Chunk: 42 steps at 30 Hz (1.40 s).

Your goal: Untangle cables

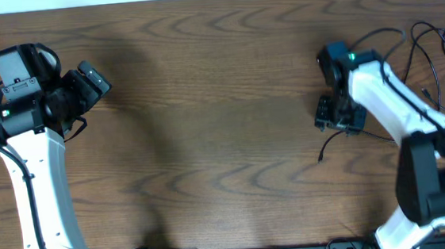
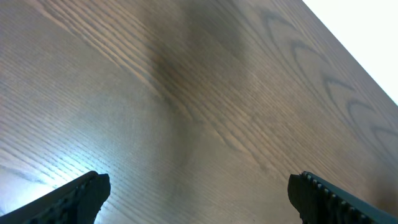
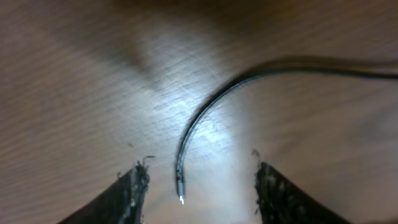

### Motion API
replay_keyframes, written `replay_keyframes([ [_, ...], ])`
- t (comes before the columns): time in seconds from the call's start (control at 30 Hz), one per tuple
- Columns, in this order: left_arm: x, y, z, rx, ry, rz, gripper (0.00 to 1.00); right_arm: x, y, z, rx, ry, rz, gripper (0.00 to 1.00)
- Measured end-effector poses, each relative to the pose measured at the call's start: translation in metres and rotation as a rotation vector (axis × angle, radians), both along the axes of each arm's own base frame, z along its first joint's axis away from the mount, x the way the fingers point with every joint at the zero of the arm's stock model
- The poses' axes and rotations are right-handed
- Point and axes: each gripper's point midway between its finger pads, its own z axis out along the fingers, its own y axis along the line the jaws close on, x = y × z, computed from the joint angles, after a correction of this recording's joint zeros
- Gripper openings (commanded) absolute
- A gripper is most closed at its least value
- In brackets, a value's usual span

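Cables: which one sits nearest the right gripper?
The black cable whose plug tip lies between the right gripper's fingers; the other cables lie bunched by the table's right edge.

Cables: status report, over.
Left gripper open, over table. Right gripper open, straddling black cable at its plug end. Other cables bunched far right. Nothing blocking.

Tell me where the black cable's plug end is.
In the right wrist view, the plug end lies on the table between the right gripper's spread fingers, touching neither.
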Motion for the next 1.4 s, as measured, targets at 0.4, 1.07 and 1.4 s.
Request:
replay_keyframes([
  [0.4,0.000,0.000,0.000,0.000,0.000,0.000,0.96,-0.030,0.008,-0.050,0.070,-0.038,-0.063,0.34],
  [1.07,0.000,0.000,0.000,0.000,0.000,0.000,0.96,-0.018,-0.001,-0.046,0.095,-0.088,-0.084,0.01],
  [1.4,0.000,0.000,0.000,0.000,0.000,0.000,0.96,0.099,-0.099,0.086,0.066,-0.414,-0.148,0.01],
])
